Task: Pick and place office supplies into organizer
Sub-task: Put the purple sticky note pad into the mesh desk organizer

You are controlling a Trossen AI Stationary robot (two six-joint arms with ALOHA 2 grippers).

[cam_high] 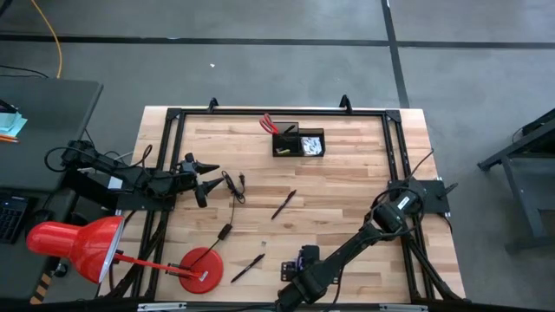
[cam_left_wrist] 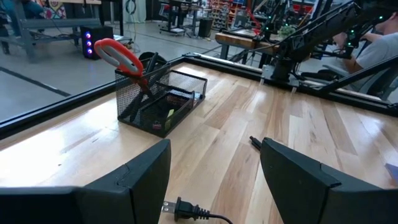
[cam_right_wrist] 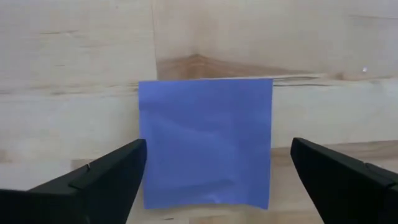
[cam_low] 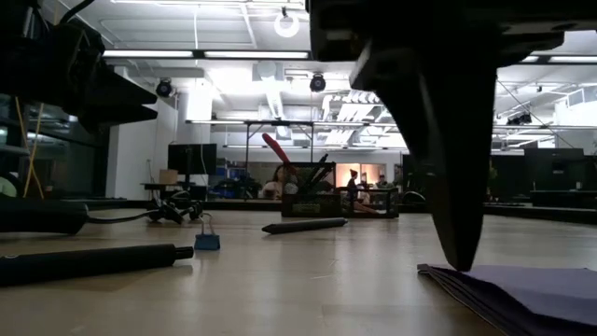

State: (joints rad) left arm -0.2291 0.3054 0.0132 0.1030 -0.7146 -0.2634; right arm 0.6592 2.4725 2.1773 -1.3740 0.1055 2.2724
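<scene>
Wooden bench (cam_high: 347, 186) carried everything, largest first: the organizer (cam_high: 299, 142) near its far edge already held the red-handled scissors (cam_high: 270, 124). The left end effector (cam_high: 201, 178) waited at the left side, fingers apart. The right end effector (cam_right_wrist: 208, 180) hovered right over the purple sticky-note pad (cam_right_wrist: 205, 142) at the near edge, fingers spread wide. Pad lay flat and thin; closing fingers might skid over it or lift only the top sheets.

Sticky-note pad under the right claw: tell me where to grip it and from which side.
Grip the sticky-note pad across two opposite edges, coming straight down. It lies flat on the table, square and thin, so only its edges offer purchase. The right claw hangs open above it, fingers already straddling its sides.
</scene>
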